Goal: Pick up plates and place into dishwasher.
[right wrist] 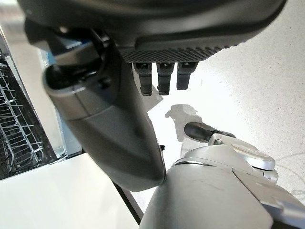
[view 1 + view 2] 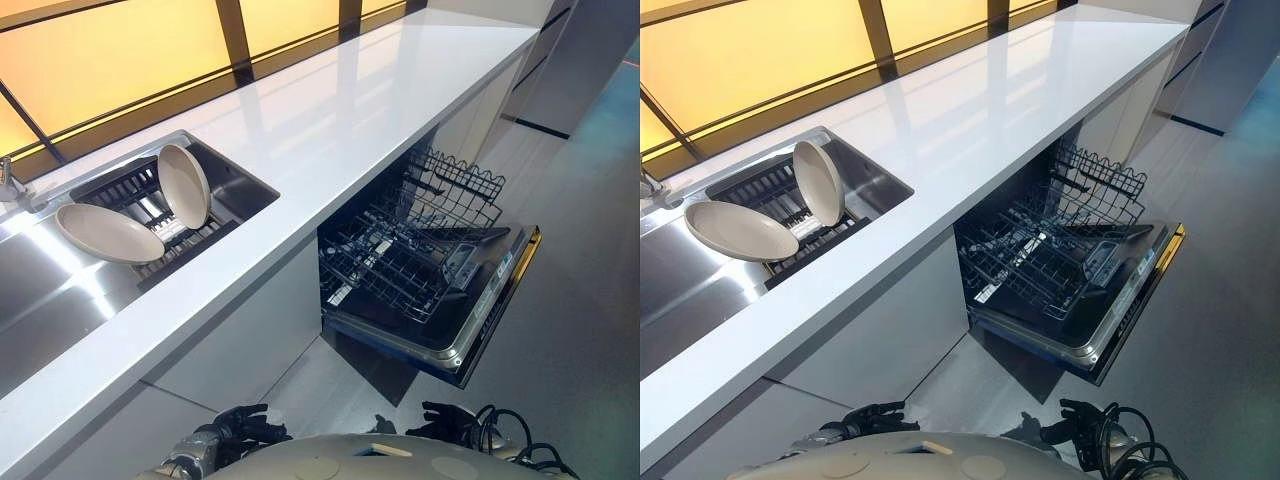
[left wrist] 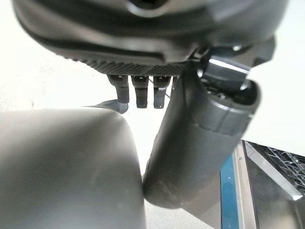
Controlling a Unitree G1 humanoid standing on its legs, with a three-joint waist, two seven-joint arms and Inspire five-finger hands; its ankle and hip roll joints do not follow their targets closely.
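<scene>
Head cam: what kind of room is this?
Most likely a kitchen: a long white countertop with an inset steel sink holding two plates on a dark rack, and under the counter an open dishwasher with its wire racks pulled out.

2 plates (image 2: 150, 205) lean in the sink rack (image 2: 135, 190), open from above; dishwasher racks (image 2: 410, 250) stand pulled out.

Both eye views look steeply down from head height, sharing the white table (image 2: 330, 130) running toward 1 o'clock and the open dishwasher (image 2: 1070, 270) at 3 o'clock. Each wrist view sits very close behind its own hand, facing the floor, catching the dishwasher's edge.
</scene>
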